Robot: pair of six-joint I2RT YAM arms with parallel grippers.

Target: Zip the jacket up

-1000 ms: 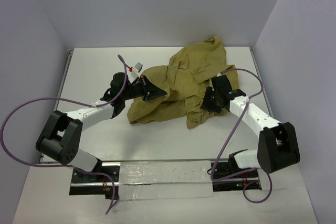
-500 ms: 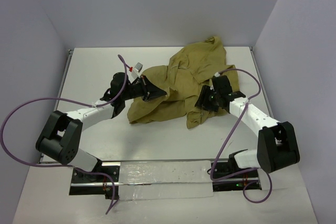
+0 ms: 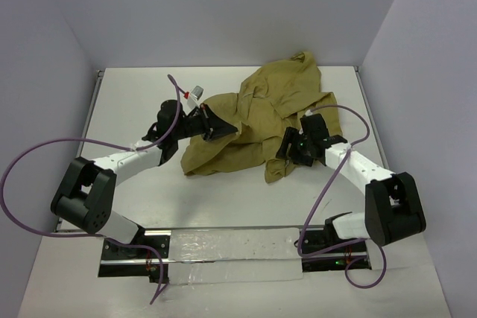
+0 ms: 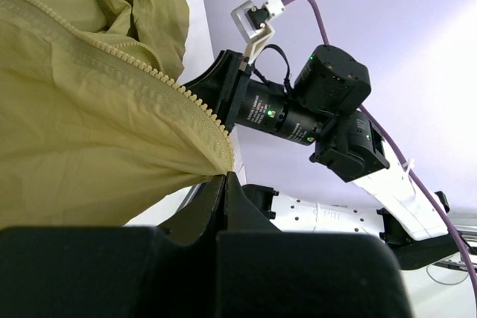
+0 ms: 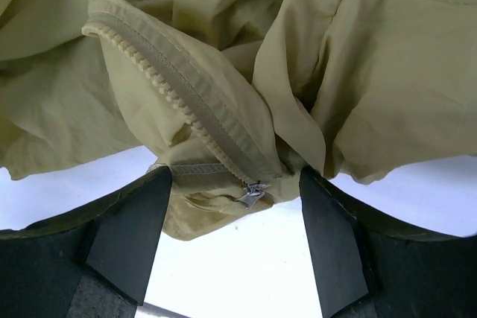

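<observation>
The olive-tan jacket (image 3: 257, 121) lies crumpled on the white table (image 3: 134, 102), from the middle toward the back right. My left gripper (image 3: 218, 129) is shut on the jacket's front edge, at the end of a row of zipper teeth (image 4: 179, 93), and holds it well above the table. My right gripper (image 3: 287, 145) is open at the jacket's near right edge. Its fingers (image 5: 130, 236) straddle a fold with the other zipper row (image 5: 179, 87) and the small metal slider (image 5: 252, 194), not touching it.
The right arm's wrist (image 4: 298, 102) shows beyond the cloth in the left wrist view. Purple cables (image 3: 30, 161) loop off both arms. Grey walls close the table at the back and sides. A rail (image 3: 223, 247) runs along the near edge.
My right gripper has moved left and a little toward the front, onto the jacket's near right edge. My left gripper has lifted slightly with the cloth in it.
</observation>
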